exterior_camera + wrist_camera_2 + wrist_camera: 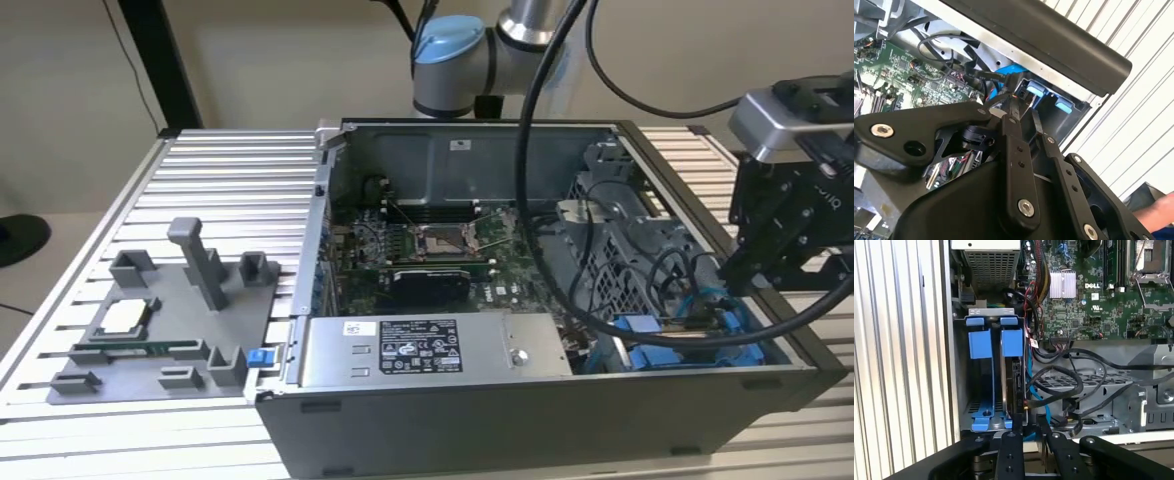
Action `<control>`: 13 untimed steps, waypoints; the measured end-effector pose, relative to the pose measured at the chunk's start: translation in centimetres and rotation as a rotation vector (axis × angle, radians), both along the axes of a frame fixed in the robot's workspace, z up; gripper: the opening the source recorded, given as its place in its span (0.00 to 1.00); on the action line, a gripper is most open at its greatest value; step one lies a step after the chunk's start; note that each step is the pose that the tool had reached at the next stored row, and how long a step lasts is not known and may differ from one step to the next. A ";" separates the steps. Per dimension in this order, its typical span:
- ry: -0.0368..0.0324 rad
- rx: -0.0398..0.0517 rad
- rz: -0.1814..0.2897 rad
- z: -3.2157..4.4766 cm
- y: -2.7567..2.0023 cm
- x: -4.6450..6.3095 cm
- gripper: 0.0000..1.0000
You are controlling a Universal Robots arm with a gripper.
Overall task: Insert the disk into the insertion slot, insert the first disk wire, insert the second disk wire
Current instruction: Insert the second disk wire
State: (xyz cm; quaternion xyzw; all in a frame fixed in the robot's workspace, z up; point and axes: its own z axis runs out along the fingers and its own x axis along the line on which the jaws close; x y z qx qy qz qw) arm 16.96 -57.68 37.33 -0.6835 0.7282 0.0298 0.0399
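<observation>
Tangling black cables (1089, 356) run just beside the disk (1016, 380), under the gripper (1028, 431)

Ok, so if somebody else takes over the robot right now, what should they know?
The gripper sits at the mouth of the insertion slot. It grips nothing.
The disk stands on edge inside that slot, in its blue carrier.
Done: the disk looks inserted.
Left: at most one wire. Loose cables lie beside the bay, and one black cable runs into the disk's side.
</observation>
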 end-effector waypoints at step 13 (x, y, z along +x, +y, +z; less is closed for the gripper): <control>0.0057 0.0002 0.000 0.00 0.03 1.1 1.00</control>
